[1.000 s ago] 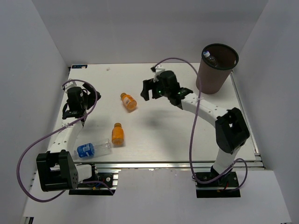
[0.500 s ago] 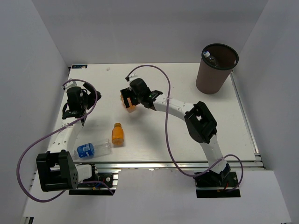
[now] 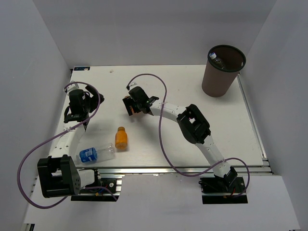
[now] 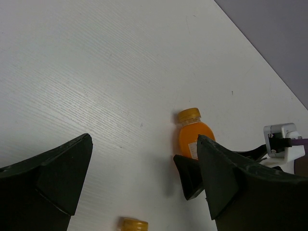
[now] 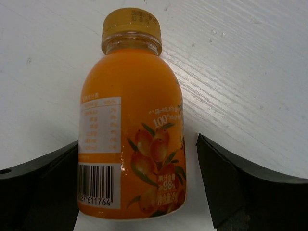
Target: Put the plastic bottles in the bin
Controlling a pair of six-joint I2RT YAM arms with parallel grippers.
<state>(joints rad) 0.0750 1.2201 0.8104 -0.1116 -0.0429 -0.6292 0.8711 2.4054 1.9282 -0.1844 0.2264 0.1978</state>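
A stubby orange bottle (image 5: 132, 130) with an orange cap lies on the white table (image 3: 159, 139). My right gripper (image 5: 137, 142) is open, with one finger on each side of the bottle's body. Seen from above, the right gripper (image 3: 131, 106) covers most of this bottle (image 3: 128, 102). My left gripper (image 4: 144, 139) is open and empty at the table's left (image 3: 77, 114). Its view shows the same bottle (image 4: 192, 137). A second orange bottle (image 3: 121, 138) and a clear bottle with a blue label (image 3: 94, 154) lie near the front left. The brown bin (image 3: 219, 79) stands at the back right.
A clear bottle with a white cap (image 3: 215, 58) leans inside the bin against its rim. The cap of the second orange bottle (image 4: 133, 224) shows at the bottom of the left wrist view. Purple cables loop over both arms. White walls enclose the table.
My right arm has swung left from over the middle of the table to the orange bottle and come down with its fingers around it. The left arm and the other bottles have not moved.
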